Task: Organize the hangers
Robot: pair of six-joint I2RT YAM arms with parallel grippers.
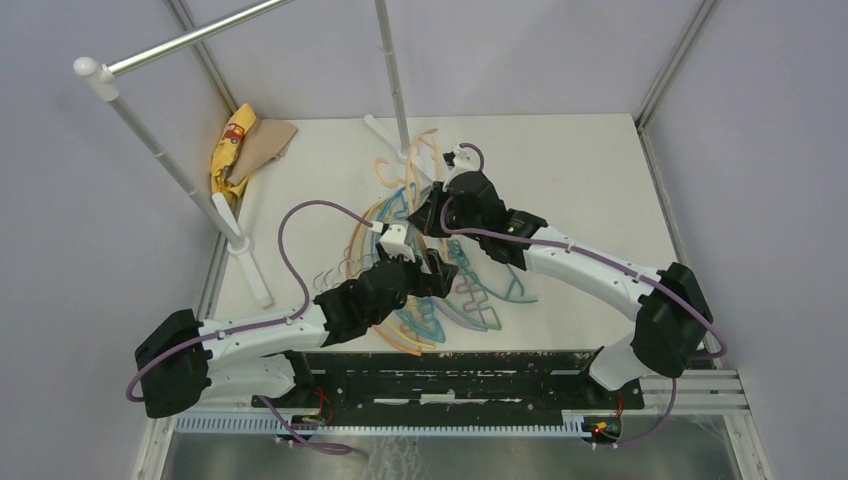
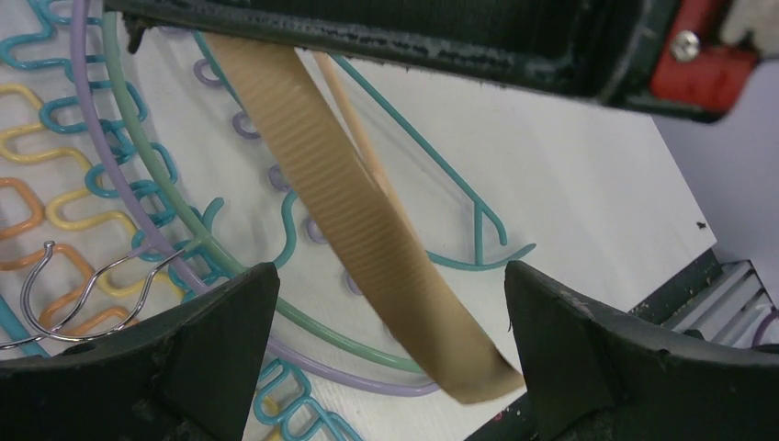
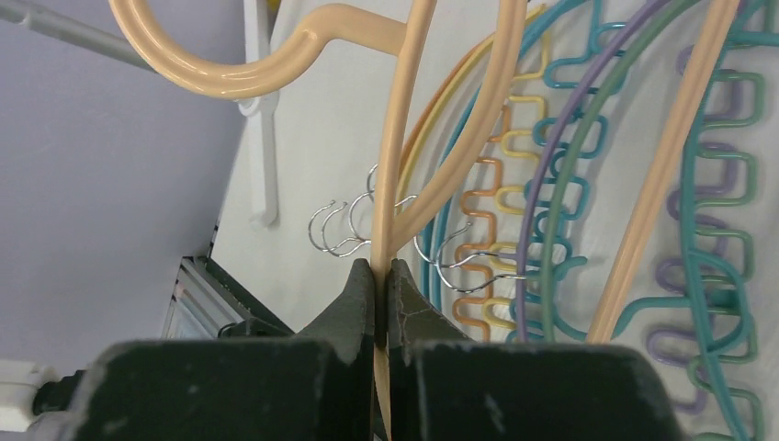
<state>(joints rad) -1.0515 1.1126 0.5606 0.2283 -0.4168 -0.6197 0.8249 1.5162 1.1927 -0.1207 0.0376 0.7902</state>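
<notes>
A heap of hangers (image 1: 470, 300) in teal, green, purple, orange and yellow lies mid-table, their metal hooks (image 3: 354, 225) fanned out to the left. My right gripper (image 1: 430, 215) is shut on the thin bar of a peach hanger (image 3: 404, 101), whose big hook (image 3: 207, 73) curls past the jaws; the right gripper (image 3: 381, 276) pinches it above the heap. My left gripper (image 1: 438, 272) hovers over the heap's near side. The left gripper (image 2: 390, 285) stands wide open, and a tan ribbed strip (image 2: 358, 211) slants between its fingers without touching them. Green (image 2: 174, 197) and purple (image 2: 312, 358) hangers lie below.
A white rack stands at the left, with a slanted pole (image 1: 160, 150) and a foot (image 1: 252, 272); a second upright pole (image 1: 392, 70) rises behind the heap. A yellow and tan cloth (image 1: 245, 145) lies at the back left. A black rail (image 1: 450, 365) marks the near edge.
</notes>
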